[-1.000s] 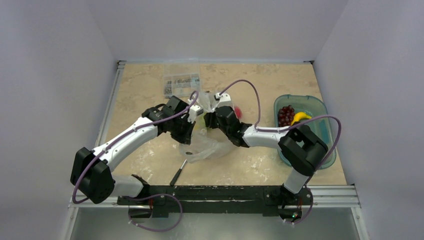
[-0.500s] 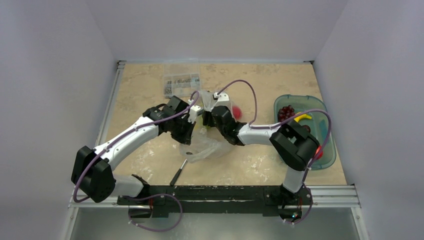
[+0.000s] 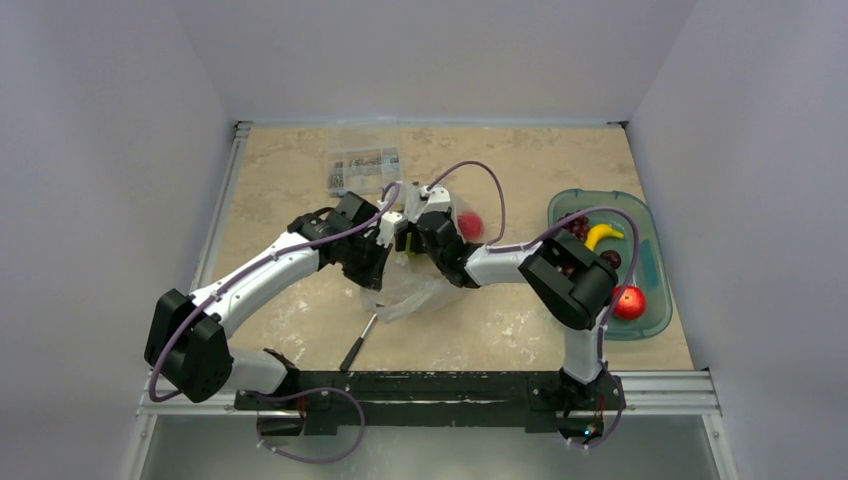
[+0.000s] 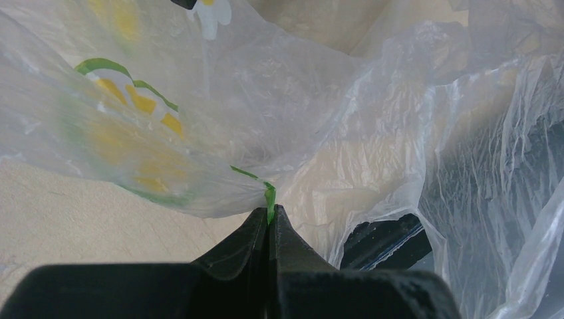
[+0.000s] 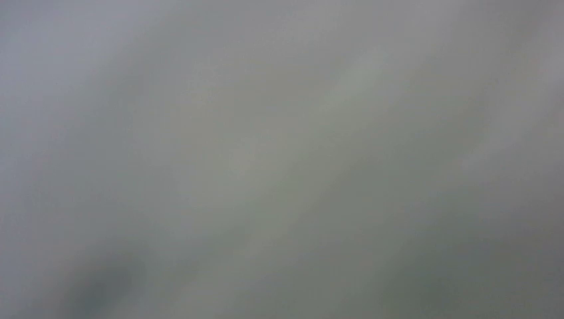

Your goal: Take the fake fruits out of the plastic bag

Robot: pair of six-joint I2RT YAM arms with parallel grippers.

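Plastic, thin and clear, forms the bag [image 3: 405, 290] that lies crumpled in the middle of the worktop [image 3: 290, 180]. The left hand [image 4: 269, 222] is clenched on its printed edge, and the right hand [image 3: 418, 222] is at its far side, but whether this hand is released or clenched cannot be told, as its camera gives only grey blur. Several fake fruits are already in the green tub [image 3: 648, 265] at the right: a banana [image 3: 601, 234], dark grapes [image 3: 575, 226] and a red apple [image 3: 629, 301]. One red fruit [image 3: 470, 224] seems to be inside the bag, so the task looks well advanced but not finished.
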